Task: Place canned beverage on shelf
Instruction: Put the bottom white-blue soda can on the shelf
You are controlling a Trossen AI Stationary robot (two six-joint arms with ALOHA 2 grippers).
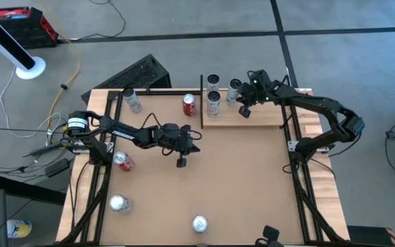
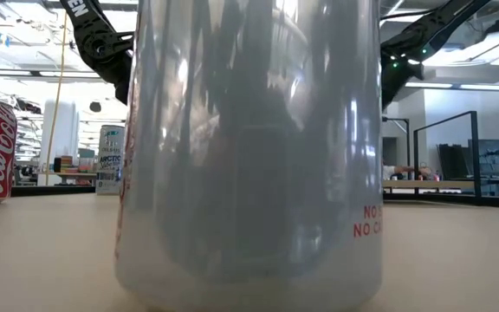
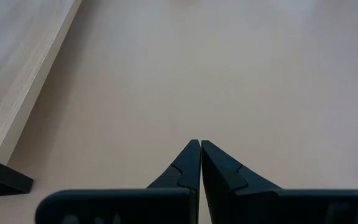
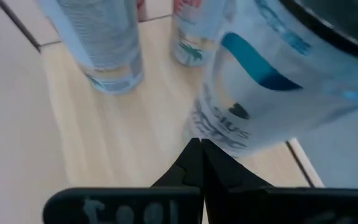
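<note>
1. The brown tabletop [image 1: 238, 178] stood on a grey concrete floor, with the pale shelf [image 1: 252, 116] lying flat at its far side, right of centre, its black rail [image 1: 201, 101] at the left end.
2. Three cans stood upright on the shelf; the rightmost shelf can [image 1: 234, 91] sat just beside the right gripper [image 1: 244, 110], whose fingers were pressed together and held nothing.
3. The red can [image 1: 189, 104] stood upright on the tabletop just left of the rail, long axis vertical, top facing up. It looked the nearest candidate to shelve.
4. Judged as a thin metal can, it would be rigid if full, light and dentable if empty, and smooth enough to slip; a grip across the mid-body seemed safest.
5. The left gripper [image 1: 182, 154] hung over bare tabletop, nearer than the red can, fingers closed and empty.
6. Other cans stood farther left and near, including another upright red can [image 1: 123, 161].
</note>
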